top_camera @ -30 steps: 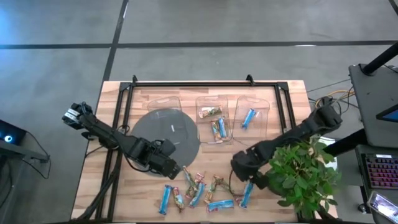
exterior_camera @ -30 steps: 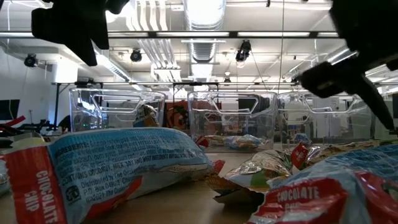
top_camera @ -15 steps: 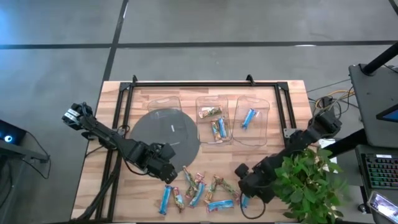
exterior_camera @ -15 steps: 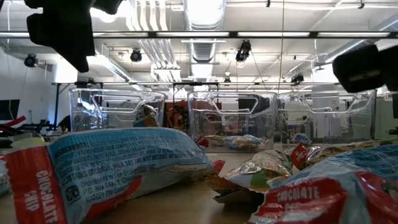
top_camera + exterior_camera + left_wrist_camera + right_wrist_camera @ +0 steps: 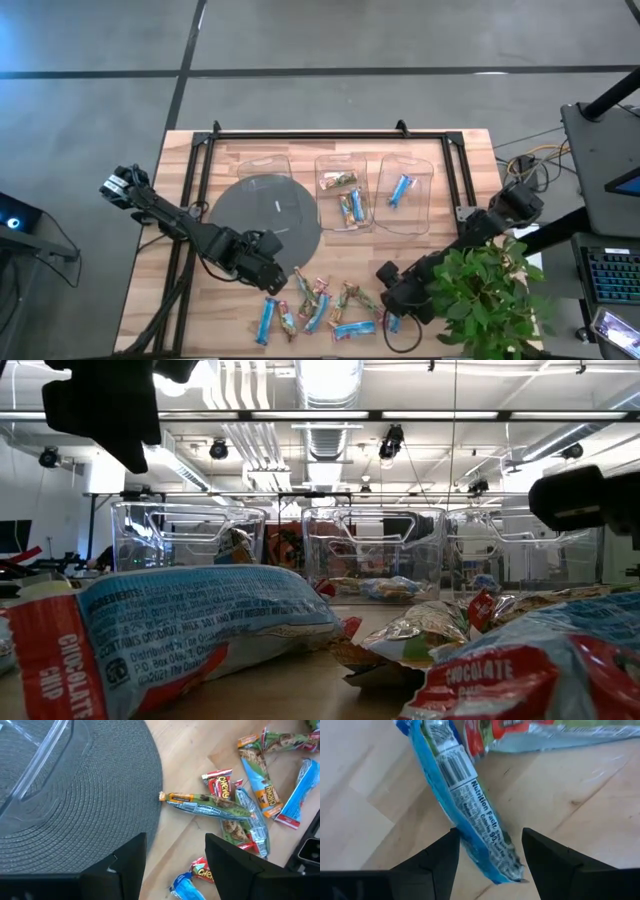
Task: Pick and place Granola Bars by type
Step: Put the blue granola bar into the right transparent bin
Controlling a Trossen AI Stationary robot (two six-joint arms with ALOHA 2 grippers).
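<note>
While three clear bins [image 5: 341, 190] stand along the far side of the table [image 5: 460, 160], only part of the sorting is done. The left bin [image 5: 263, 165] looks empty from above. The middle bin holds one multicoloured bar [image 5: 338, 180], another of that kind and a blue bar [image 5: 357, 205], so the types appear mixed there. The right bin [image 5: 404, 192] holds a single blue bar [image 5: 400, 188].

Most of the granola bars [image 5: 320, 305] remain in a loose pile near the front edge of the table, blue and multicoloured ones together, some overlapping. By my count about eight to ten are left to place; the exact number cannot be told.

The left gripper [image 5: 270, 268] hovers between the round grey mat [image 5: 275, 215] and the pile, fingers [image 5: 130, 860] parted and holding nothing.

The right gripper [image 5: 392, 300] is low over the right end of the pile, partly screened by a potted plant [image 5: 485, 290]. Its fingers [image 5: 437, 855] are spread on either side of a blue bar [image 5: 465, 795] lying on the wood; nothing is grasped yet.

Judgement: the task is at an early stage. The right arm appears set to close on this blue bar, while the left arm waits near the multicoloured ones.
</note>
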